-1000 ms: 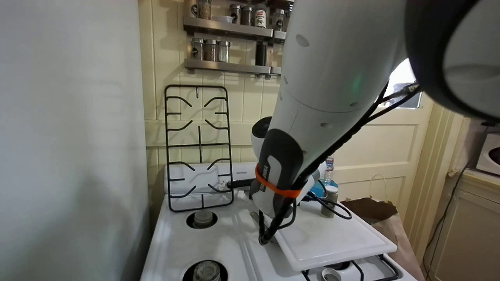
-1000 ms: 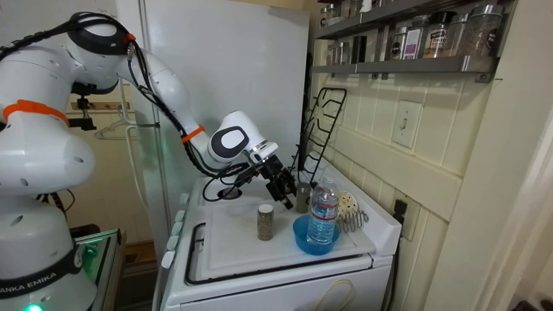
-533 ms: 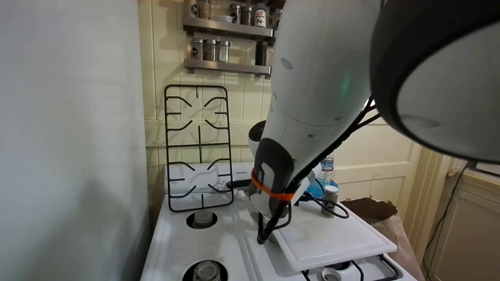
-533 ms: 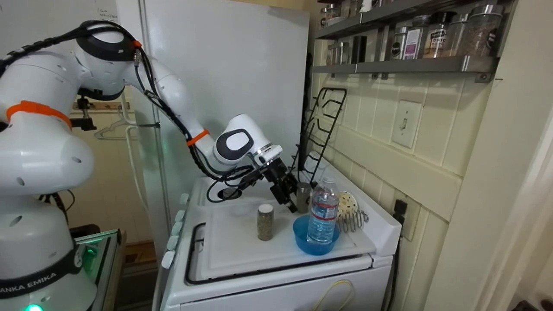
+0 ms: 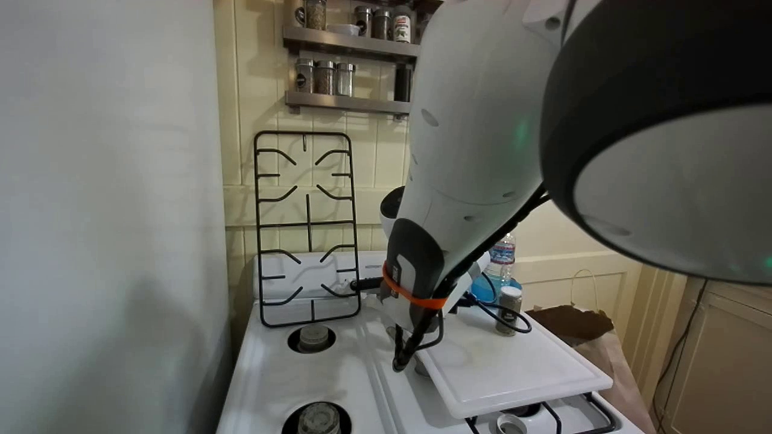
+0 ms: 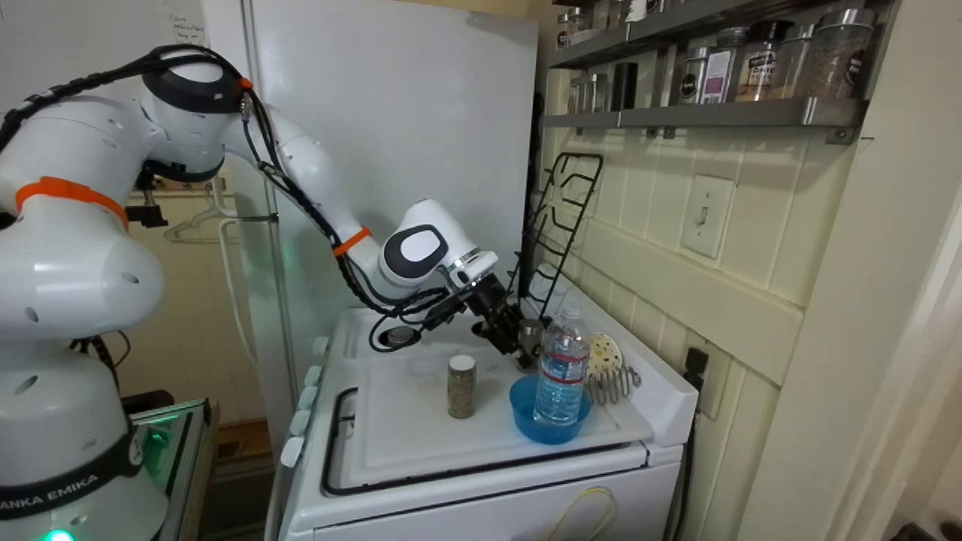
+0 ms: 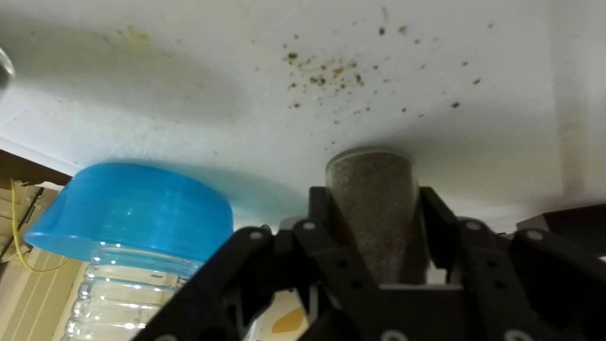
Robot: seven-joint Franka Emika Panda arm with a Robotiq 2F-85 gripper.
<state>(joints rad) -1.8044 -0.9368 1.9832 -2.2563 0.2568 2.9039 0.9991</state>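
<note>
In the wrist view a glass jar of greyish-brown contents stands between the black fingers of my gripper, with a pad against each side. The jaws are shut on it. An exterior view shows that jar near the back of the white stove cover, partly hidden by the gripper. A blue bowl holding a clear plastic bottle is beside it. Farther forward stands another jar with a white lid and green-brown contents. In an exterior view the arm hides the gripper and the held jar.
A black burner grate leans upright against the back wall. Behind the bowl lie a spotted object and a wavy masher. Shelves with spice jars hang above. Dark specks are scattered on the white cover.
My arm has moved lower and toward the back of the stove, up to the greyish jar. The jaws have closed in from wide onto that jar. The bowl, bottle and white-lidded jar have not moved.
</note>
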